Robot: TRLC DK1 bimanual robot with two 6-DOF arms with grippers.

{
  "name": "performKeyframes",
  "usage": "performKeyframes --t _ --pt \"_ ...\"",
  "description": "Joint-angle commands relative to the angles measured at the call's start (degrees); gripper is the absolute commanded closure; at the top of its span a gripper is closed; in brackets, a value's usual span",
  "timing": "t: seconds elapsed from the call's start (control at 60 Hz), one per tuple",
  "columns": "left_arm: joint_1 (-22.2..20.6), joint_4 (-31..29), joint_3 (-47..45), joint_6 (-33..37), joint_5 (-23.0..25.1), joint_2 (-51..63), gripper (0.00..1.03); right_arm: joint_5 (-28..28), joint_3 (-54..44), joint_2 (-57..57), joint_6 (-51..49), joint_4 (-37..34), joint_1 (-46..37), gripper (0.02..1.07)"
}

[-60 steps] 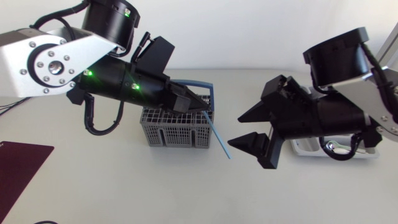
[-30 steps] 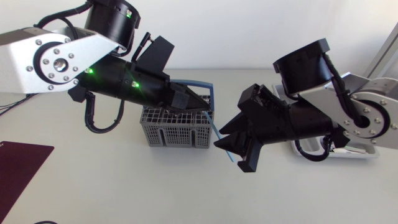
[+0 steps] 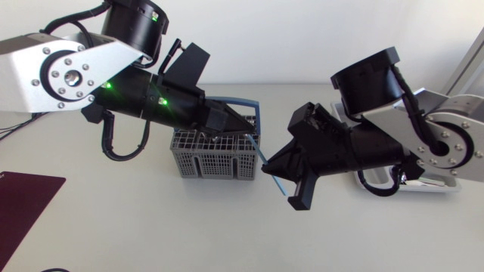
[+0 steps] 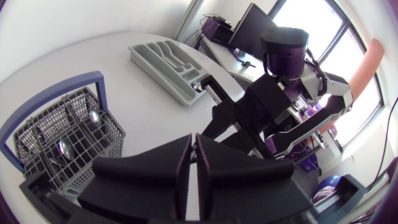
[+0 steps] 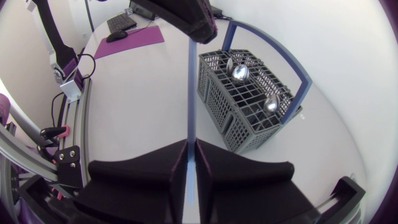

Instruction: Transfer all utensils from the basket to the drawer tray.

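While both grippers hold the same piece, treat this step as a handover. In my judgement, the left gripper should release only once the right grip is firm, and should then withdraw along the handle's line so the piece does not swing.

Head view: the left gripper (image 3: 238, 127) hangs over the basket (image 3: 198, 162), which stands toward the tabletop's far edge, about midway along it. It is closed on the upper end of the blue utensil (image 3: 266, 162). The utensil slopes down, clear of the basket, to the right gripper (image 3: 286, 180), which grips it about midway. This view does not show how tightly the right fingers clamp.

Left wrist view: the gripper's fingers stand almost together, with only a thin slit between them. The right arm is straight ahead. This view alone shows the drawer tray (image 4: 163, 59) whole, toward the tabletop's right edge and well apart from the basket; the head view largely hides it under the right arm.

Right wrist view: the fingers are narrow and press the blue handle from both sides. The handle runs straight up to the left gripper's tips. Spoons (image 5: 239, 71) remain in the basket, so more transfers are due.
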Motion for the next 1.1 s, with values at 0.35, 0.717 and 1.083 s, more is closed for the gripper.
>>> performKeyframes --t 0.35,0.717,1.083 --pt "3.84 8.52 2.53 -4.81 0.96 -3.43 0.2 1.07 -2.19 1.13 -0.32 -2.7 0.4 1.01" --pt "9.82 11.95 1.12 -3.05 -2.9 -5.1 0.2 0.1 -3.95 -0.72 -7.0 -6.13 -18.05 1.01" --pt "13.16 7.99 -4.59 8.9 -7.65 -4.66 0.2 -0.86 2.47 10.71 -9.81 -3.76 -43.19 1.01"
